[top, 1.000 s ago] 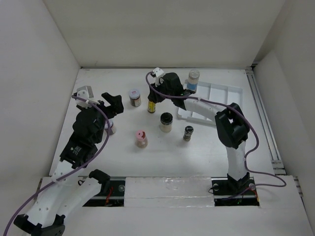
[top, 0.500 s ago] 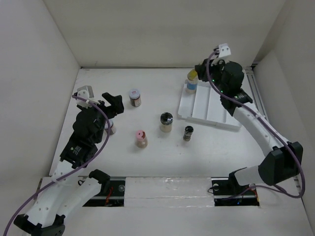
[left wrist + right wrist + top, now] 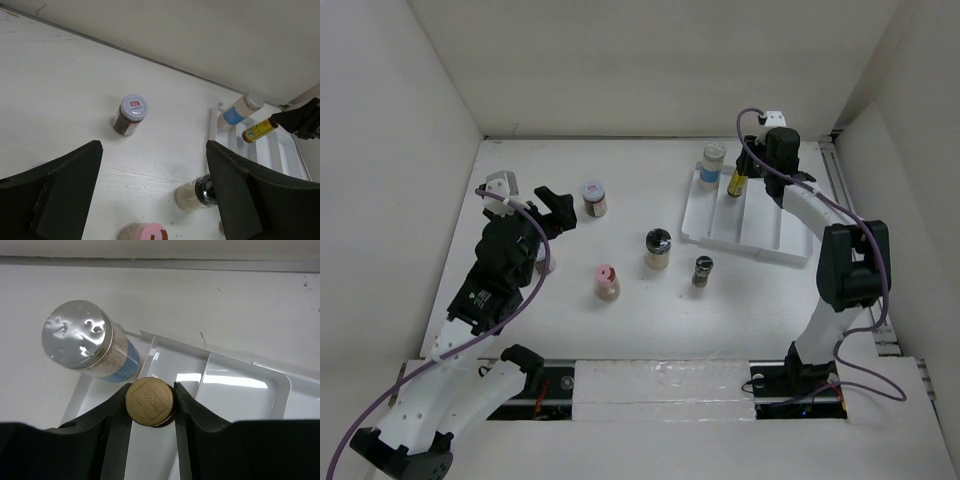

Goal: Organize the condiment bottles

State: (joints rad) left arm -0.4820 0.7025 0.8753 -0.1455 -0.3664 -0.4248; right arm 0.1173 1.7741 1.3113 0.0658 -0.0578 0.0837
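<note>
Amber glass, slim and yellow-labelled, the brass-capped bottle (image 3: pixel 733 185) is pinched at its cap by the right gripper (image 3: pixel 150 406), over the white ridged plastic tray (image 3: pixel 760 228) at the table's two o'clock. Placing seems in hand; next, lower it into a channel and let go. The tray holds one blue-labelled jar (image 3: pixel 711 165), at the bottle's ten o'clock. The left gripper (image 3: pixel 152 165) gapes empty.

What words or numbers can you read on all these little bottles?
Nothing can be read for sure.
On the gold cap of the yellow-label bottle: a raised emblem, letters not legible.
On the red-and-white lid of the dark jar: a red square with white marks, too small to read.
On the yellow label: dark print, too blurred.
On the blue-label bottle: no print can be made out.
</note>
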